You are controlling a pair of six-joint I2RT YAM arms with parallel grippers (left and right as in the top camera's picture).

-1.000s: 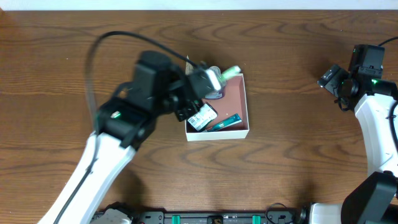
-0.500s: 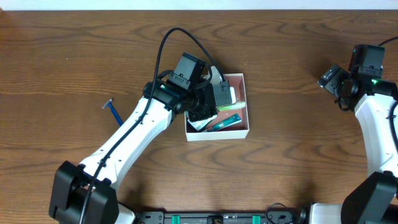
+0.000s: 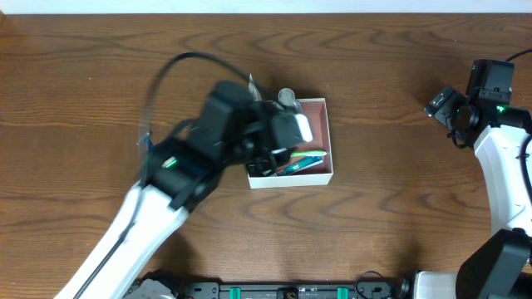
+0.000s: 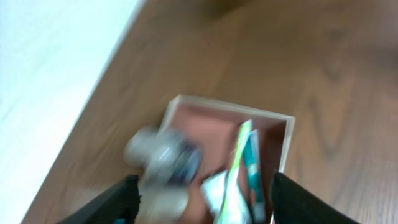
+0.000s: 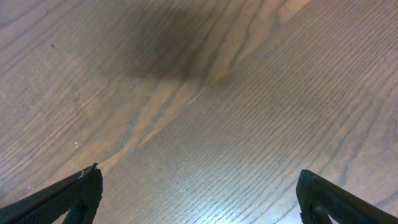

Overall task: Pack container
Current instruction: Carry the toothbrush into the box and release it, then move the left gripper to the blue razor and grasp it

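Observation:
The container [image 3: 330, 143], a shallow white-walled box with a pinkish-brown inside, sits at the table's middle. My left gripper [image 3: 287, 133] hovers over its left half, blurred by motion. In the left wrist view the jaws stand wide apart, so the left gripper [image 4: 202, 208] is open above the container [image 4: 229, 105]. Inside it lie a blurred silvery bottle [image 4: 163, 163], a green-and-white toothbrush [image 4: 239, 177] and a teal packet [image 4: 252, 167]. The bottle's grey cap [image 3: 287, 95] shows at the middle of the box's far edge. At the far right, my right gripper [image 3: 440, 106] is open over bare wood [image 5: 199, 199].
A small blue razor [image 3: 147, 139] lies on the wood left of the container, mostly hidden by my left arm. The table's far edge meets a white surface [image 4: 50, 74] just behind the container.
My left gripper, shut on a green-and-white toothbrush a second ago, dipped into the container and opened. The toothbrush now lies in the box. The right arm has not moved.

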